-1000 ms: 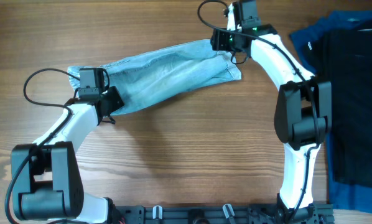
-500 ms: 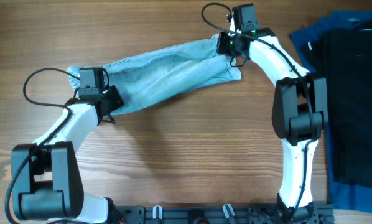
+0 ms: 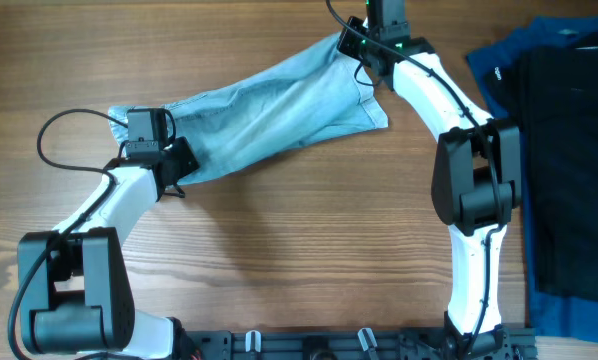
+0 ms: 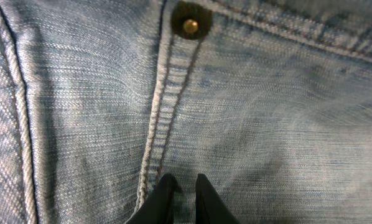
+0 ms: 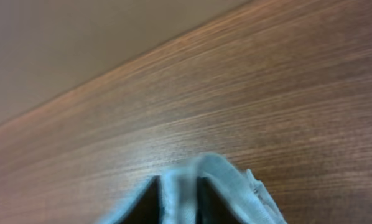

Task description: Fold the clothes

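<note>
The pale light-blue denim shorts (image 3: 269,110) lie stretched slantwise across the far half of the table. At their left end my left gripper (image 3: 176,163) is shut on the denim. In the left wrist view its tips (image 4: 185,185) pinch the cloth beside a stitched seam, below a metal rivet (image 4: 190,25). My right gripper (image 3: 353,44) holds the shorts' far right corner. In the right wrist view a fold of the shorts (image 5: 236,180) sits between my dark fingers (image 5: 150,198), raised over the wood.
A large black garment (image 3: 569,160) lies on a royal-blue garment (image 3: 509,50) along the right edge, close to the right arm. A black cable (image 3: 64,125) loops left of the left arm. Bare wooden table (image 3: 299,250) fills the near half.
My right gripper has closed on the shorts' right corner and carried it toward the table's far edge, pulling that end up and back. The left gripper has stayed where it was.
</note>
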### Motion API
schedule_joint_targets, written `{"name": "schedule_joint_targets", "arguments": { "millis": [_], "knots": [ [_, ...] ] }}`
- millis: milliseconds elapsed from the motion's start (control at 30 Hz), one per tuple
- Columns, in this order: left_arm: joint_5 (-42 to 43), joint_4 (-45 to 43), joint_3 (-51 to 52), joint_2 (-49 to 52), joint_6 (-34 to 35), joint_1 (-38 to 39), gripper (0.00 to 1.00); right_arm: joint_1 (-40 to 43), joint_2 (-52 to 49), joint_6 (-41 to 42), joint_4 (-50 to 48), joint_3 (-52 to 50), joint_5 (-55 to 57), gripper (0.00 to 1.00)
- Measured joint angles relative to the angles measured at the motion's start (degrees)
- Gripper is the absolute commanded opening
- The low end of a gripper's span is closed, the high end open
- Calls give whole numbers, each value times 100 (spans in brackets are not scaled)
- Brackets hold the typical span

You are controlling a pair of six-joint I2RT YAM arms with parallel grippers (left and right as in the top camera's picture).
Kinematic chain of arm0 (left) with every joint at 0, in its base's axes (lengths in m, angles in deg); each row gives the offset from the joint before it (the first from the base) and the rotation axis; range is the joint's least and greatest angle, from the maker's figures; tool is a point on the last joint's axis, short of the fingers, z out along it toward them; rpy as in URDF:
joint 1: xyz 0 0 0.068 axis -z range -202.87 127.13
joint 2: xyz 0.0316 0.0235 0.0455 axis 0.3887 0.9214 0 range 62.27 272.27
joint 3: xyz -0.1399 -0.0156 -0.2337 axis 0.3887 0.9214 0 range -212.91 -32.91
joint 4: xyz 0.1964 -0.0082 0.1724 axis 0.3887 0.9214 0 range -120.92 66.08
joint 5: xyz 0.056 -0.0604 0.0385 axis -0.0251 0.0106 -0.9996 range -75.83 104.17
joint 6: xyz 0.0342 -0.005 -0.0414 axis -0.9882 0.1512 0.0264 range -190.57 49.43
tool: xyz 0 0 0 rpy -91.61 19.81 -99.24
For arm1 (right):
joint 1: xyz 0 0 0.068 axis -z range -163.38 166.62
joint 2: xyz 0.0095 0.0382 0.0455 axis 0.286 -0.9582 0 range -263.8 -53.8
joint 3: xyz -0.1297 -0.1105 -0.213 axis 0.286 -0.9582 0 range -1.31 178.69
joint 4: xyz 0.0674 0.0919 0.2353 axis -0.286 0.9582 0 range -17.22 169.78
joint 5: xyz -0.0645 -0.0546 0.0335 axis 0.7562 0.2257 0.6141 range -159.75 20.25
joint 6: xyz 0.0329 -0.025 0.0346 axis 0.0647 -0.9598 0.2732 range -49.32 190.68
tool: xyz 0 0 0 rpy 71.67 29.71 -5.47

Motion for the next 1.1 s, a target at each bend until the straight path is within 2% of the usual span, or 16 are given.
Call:
{"name": "schedule_joint_targets", "arguments": {
  "millis": [33,133,267,333,367,400,433,500,667,700,733,767,900,1100],
  "knots": [
    [0,-7,0,0,0,0,13,2,0,70,111,2,61,100],
    [4,-7,0,0,15,0,13,20,0,-28,695,55,98,99],
    [4,-9,0,0,17,0,13,109,52,-623,1930,162,94,100],
    [4,-9,0,0,17,0,13,201,175,-1163,2306,175,94,88],
    [4,-9,0,0,17,0,13,262,256,-1521,2450,190,76,78],
    [4,-9,0,0,17,0,13,302,302,-1932,2531,190,-17,64],
    [4,-9,0,0,17,0,13,363,350,-2094,2575,192,-55,57],
    [4,-9,0,0,17,0,13,391,352,-2332,2518,162,-214,48],
    [7,-9,0,0,17,0,13,378,354,-2828,1902,-470,-686,34],
    [7,-9,0,0,17,0,13,378,352,-2881,1878,-564,-756,26],
    [7,-9,0,0,17,0,13,378,352,-2940,1867,-651,-826,13],
    [7,-11,0,0,17,0,13,378,352,-3010,1849,-693,-901,4],
    [7,-9,0,0,17,0,13,378,352,-3077,2031,-706,-1019,4],
    [7,-9,0,0,17,0,12,511,662,-3080,3436,-688,-999,4]
  ]
}}
